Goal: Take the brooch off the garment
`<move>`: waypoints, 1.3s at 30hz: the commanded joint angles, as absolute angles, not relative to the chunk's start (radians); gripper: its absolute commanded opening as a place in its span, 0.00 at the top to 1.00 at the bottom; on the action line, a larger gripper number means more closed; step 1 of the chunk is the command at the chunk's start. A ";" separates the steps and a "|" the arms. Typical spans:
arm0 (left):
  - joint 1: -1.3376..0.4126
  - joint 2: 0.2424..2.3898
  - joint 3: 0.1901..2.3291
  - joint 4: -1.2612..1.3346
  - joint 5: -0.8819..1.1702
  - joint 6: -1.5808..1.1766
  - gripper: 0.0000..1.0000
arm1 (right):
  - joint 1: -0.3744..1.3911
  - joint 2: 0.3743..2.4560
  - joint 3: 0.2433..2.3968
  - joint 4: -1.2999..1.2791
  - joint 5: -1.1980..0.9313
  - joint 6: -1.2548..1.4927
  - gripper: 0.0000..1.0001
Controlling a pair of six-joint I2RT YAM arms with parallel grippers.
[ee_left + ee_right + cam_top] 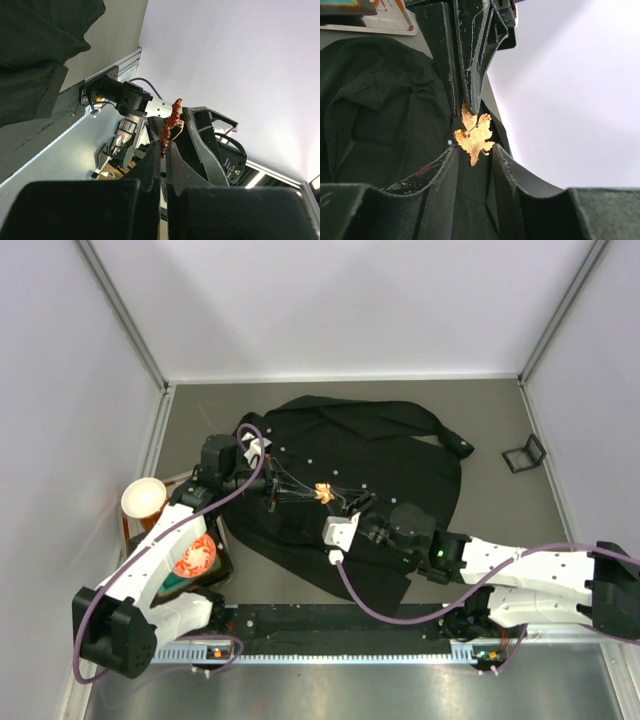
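The left claw point(162, 145) is clenched on the brooch point(172, 120), just over the black shirt point(400, 450) spread beneath it. White walls point(330, 300) stand left, right and beyond it, around a grey table point(500, 420). Uncovered tabletop shows past the shirt's far and right edges. The right claw point(472, 154) faces it, jaws flanking the brooch's lower edge. Whether they grip it I cannot tell.

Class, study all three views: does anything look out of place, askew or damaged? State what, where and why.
The garment lies crumpled and slanted across the table, not flat. The brooch is pinched by the left gripper while the right gripper's jaws straddle its lower tip. Nothing looks spilled or broken.
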State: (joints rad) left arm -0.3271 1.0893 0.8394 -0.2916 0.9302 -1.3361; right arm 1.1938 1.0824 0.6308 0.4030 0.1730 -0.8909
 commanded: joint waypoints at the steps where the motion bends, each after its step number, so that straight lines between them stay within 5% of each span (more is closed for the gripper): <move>1: -0.327 1.088 0.850 -0.232 0.950 -1.376 1.00 | 1.209 1.092 0.686 0.446 0.199 -0.933 0.67; 11: -0.327 1.085 0.831 -0.198 0.959 -1.454 1.00 | 1.239 1.150 0.674 0.530 0.261 -1.015 0.76; 19: -0.325 1.074 0.828 -0.186 0.945 -1.471 1.00 | 1.253 1.161 0.644 0.644 0.322 -1.043 1.00; 23: -0.316 1.069 0.804 -0.121 0.950 -1.459 1.00 | 1.256 1.160 0.630 0.679 0.350 -1.016 1.00; 24: -0.314 1.060 0.789 -0.104 0.945 -1.453 0.84 | 1.256 1.158 0.627 0.678 0.351 -1.006 1.00; 27: -0.307 1.037 0.761 -0.054 0.907 -1.411 0.65 | 1.256 1.157 0.626 0.651 0.374 -0.953 1.00; 30: -0.290 1.032 0.752 -0.026 0.885 -1.362 0.37 | 1.255 1.149 0.615 0.617 0.399 -0.890 1.00; 34: -0.242 1.049 0.773 -0.032 0.896 -1.246 0.17 | 1.180 1.103 0.603 0.537 0.427 -0.664 1.00; 35: -0.230 1.055 0.788 -0.060 0.891 -1.208 0.02 | 1.152 1.068 0.603 0.461 0.398 -0.607 1.00; 39: -0.221 1.098 0.923 -0.280 0.792 -0.993 0.02 | 0.904 0.976 0.555 0.362 0.272 -0.274 1.00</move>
